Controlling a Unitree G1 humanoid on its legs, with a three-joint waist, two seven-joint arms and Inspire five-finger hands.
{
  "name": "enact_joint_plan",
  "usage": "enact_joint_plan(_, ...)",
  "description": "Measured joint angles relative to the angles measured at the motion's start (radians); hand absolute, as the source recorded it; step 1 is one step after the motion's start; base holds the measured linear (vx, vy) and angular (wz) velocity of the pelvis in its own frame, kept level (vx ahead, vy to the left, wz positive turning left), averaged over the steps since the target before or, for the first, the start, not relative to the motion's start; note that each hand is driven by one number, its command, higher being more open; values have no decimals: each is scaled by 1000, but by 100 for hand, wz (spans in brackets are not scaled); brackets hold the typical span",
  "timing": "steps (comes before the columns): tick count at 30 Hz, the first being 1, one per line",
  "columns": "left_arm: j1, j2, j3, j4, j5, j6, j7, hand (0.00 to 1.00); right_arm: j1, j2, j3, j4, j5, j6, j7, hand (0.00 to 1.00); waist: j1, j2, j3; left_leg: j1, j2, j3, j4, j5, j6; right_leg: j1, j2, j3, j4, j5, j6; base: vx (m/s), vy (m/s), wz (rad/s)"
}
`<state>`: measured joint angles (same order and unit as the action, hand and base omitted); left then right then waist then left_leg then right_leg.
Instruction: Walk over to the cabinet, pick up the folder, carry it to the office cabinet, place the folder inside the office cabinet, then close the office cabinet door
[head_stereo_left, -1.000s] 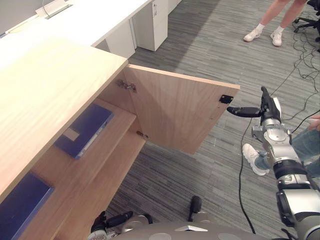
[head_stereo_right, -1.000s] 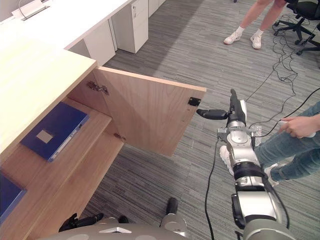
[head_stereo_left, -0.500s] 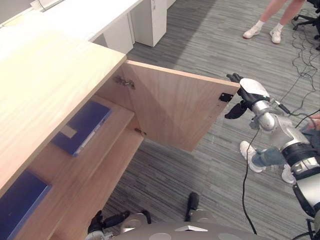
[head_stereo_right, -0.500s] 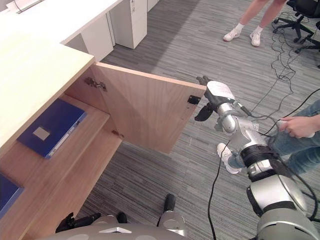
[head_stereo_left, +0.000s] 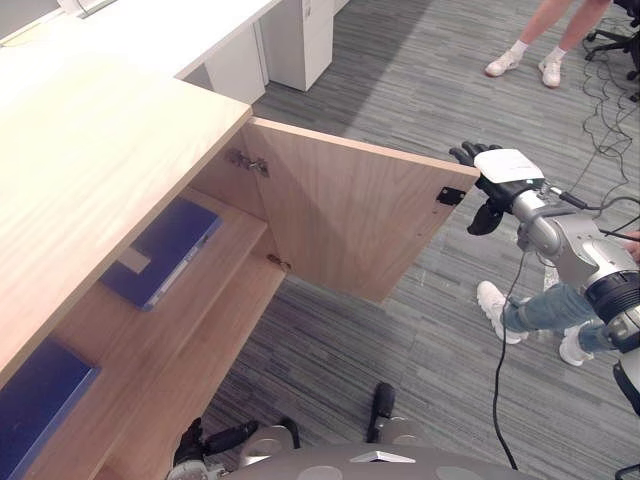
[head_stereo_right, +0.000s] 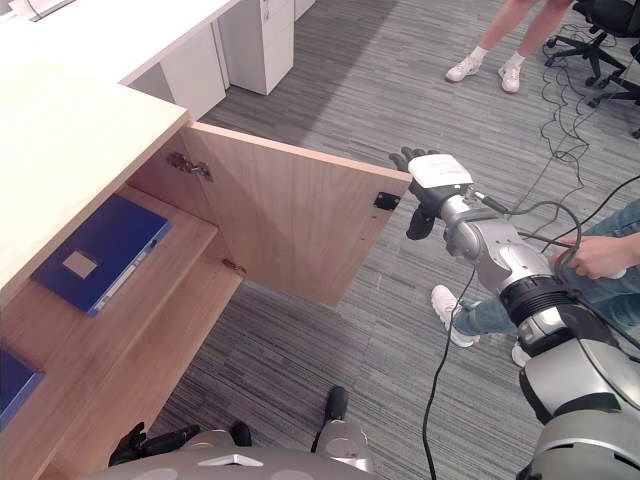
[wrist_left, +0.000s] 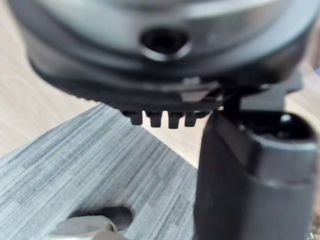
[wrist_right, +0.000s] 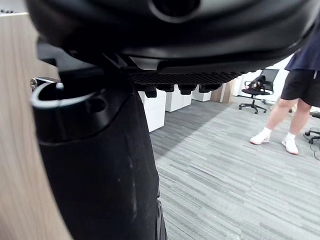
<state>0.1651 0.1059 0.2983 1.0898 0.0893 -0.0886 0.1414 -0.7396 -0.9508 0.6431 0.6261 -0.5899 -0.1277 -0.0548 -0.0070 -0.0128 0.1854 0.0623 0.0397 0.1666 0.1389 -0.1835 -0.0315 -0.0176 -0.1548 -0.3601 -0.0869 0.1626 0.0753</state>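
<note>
One blue folder (head_stereo_left: 160, 252) lies flat on the shelf (head_stereo_left: 235, 275) inside the cabinet (head_stereo_left: 100, 170), at the left. A second blue folder (head_stereo_left: 40, 405) lies nearer on that side. The placing looks done to me, so closing is the step in hand. The door (head_stereo_left: 350, 220) stands wide open, swung out to the right with its inner face towards the robot. The right hand (head_stereo_left: 505, 170) is at the door's free top corner by the black catch (head_stereo_left: 450, 196). Its fingers (head_stereo_left: 468, 153) are straight and hold nothing; I can't tell whether they touch the wood. The left hand (head_stereo_left: 205, 440) hangs low and near, loose and empty. To shut it well, I'd press flat on the door's far face near that free edge, well away from the hinges (head_stereo_left: 250, 163). I'd then follow the swing round, thumb out of the gap. The folder's cover carries a pale label (head_stereo_left: 135, 266); no writing on it is readable.
</note>
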Motion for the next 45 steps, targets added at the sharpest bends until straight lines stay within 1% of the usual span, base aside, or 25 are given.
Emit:
enact_joint_plan(2, -6, 3, 6, 1, 0, 2, 2, 100, -16, -7, 25, -10, -25, -2, 3, 100, 0, -4, 0, -1, 3, 2, 0, 1, 1, -3, 3, 4, 0, 0, 0, 0, 0, -10)
enact_joint_plan(3, -19, 4, 11, 6, 3, 6, 11, 100, -50, -15, 66, -16, -32, -2, 7, 100, 0, -6, 1, -3, 5, 6, 0, 2, 2, -9, 6, 11, 0, 3, -4, 0, 0, -16)
enact_joint_plan(5, -30, 3, 10, 10, 2, 7, 12, 100, -82, -25, 106, -31, -35, -1, 8, 100, 2, -8, 0, -5, 7, 9, -1, 4, 4, -17, 10, 21, 0, 7, -9, -19, -6, -19)
enact_joint_plan(8, -50, 2, 10, 21, 0, 16, 15, 100, -130, -30, 167, -118, -36, -8, 9, 100, 6, -15, -4, -8, 16, 9, -2, 5, 3, -32, 22, 42, 0, 12, -16, -55, -35, -27)
enact_joint_plan(9, -60, 2, 7, 23, 0, 25, 14, 100, -158, -39, 223, -188, -62, -32, 11, 100, 5, -18, -5, -11, 24, 9, -2, 8, -1, -38, 27, 49, 0, 14, -19, -50, -43, -16)
enact_joint_plan(11, -61, 5, -9, 23, 0, 26, 15, 100, -187, -52, 285, -223, -70, -58, 21, 100, 5, -22, -10, -9, 25, 10, -2, 10, -4, -38, 32, 52, 0, 15, -20, -56, -27, -10)
enact_joint_plan(12, -62, 7, -11, 23, 0, 26, 13, 100, -205, -57, 325, -251, -68, -67, 39, 100, 5, -29, -15, -9, 29, 10, -2, 13, -8, -39, 37, 58, 0, 16, -23, -85, -40, -8)
enact_joint_plan(15, -70, 19, -10, 43, 0, 28, 9, 100, -226, -57, 391, -323, -32, -80, 91, 100, 10, -43, -34, -21, 41, 11, -3, 20, -19, -51, 49, 61, 0, 17, -36, -81, -45, -4)
enact_joint_plan(17, -71, 20, -9, 51, 0, 28, 9, 100, -227, -57, 419, -375, 2, -101, 117, 100, 16, -46, -40, -21, 49, 11, -3, 24, -24, -51, 55, 60, 0, 16, -43, -76, -36, -4)
enact_joint_plan(19, -77, 21, -8, 62, 0, 29, 9, 100, -226, -50, 456, -434, 23, -121, 128, 100, 26, -45, -47, -21, 59, 10, -4, 28, -31, -51, 62, 59, 0, 13, -49, -66, -34, 0)
enact_joint_plan(20, -78, 21, -8, 61, 0, 28, 8, 100, -227, -28, 479, -460, 41, -143, 136, 100, 33, -45, -52, -23, 65, 4, -5, 30, -34, -51, 70, 56, 0, 11, -54, -48, -52, 11)
enact_joint_plan(21, -77, 20, -6, 61, 0, 29, 8, 100, -226, -1, 500, -478, 57, -149, 142, 100, 35, -45, -57, -27, 72, -6, -6, 31, -37, -51, 74, 47, 0, 8, -59, -44, -52, 16)
enact_joint_plan(23, -77, 19, 0, 61, 0, 29, 6, 100, -227, 34, 514, -489, 70, -166, 148, 100, 41, -46, -68, -40, 78, -21, -11, 39, -45, -60, 81, 34, 0, 5, -64, -34, -39, 18)
enact_joint_plan(24, -78, 14, 16, 61, 0, 29, 3, 100, -227, 52, 523, -498, 91, -176, 153, 100, 54, -48, -77, -45, 80, -25, -23, 49, -48, -69, 85, 32, 0, 6, -67, -21, -36, 13)
enact_joint_plan(26, -77, 8, 33, 60, 0, 29, 1, 100, -227, 75, 541, -517, 97, -195, 155, 100, 67, -48, -79, -47, 84, -38, -34, 62, -58, -68, 88, 17, 0, 8, -70, 4, -7, 20)
enact_joint_plan(29, -77, 6, 33, 58, 0, 28, 0, 100, -227, 106, 565, -536, 97, -232, 156, 100, 89, -54, -84, -51, 85, -57, -40, 76, -64, -68, 88, -1, 0, 9, -71, 18, 33, 21)
enact_joint_plan(32, -76, 9, 36, 57, 0, 28, 0, 100, -227, 140, 570, -536, 97, -234, 158, 100, 100, -67, -93, -54, 78, -66, -40, 78, -62, -65, 85, -9, 0, 9, -71, 4, 46, 10)
enact_joint_plan(34, -76, 12, 42, 57, 0, 28, 0, 100, -227, 142, 572, -543, 97, -233, 158, 100, 111, -77, -99, -55, 73, -71, -39, 79, -61, -61, 78, -14, 0, 9, -71, -7, 75, 8)
enact_joint_plan(37, -73, 12, 65, 58, 0, 28, 0, 100, -227, 142, 577, -549, 97, -232, 158, 100, 116, -89, -107, -60, 68, -83, -39, 80, -59, -59, 72, -24, 0, 9, -71, -12, 67, 12)
enact_joint_plan(45, -69, 9, 70, 46, 0, 26, -11, 100, -226, 142, 596, -563, 104, -229, 164, 100, 141, -91, -109, -76, 67, -110, -39, 88, -57, -59, 69, -49, 0, 9, -70, -15, 32, 10)
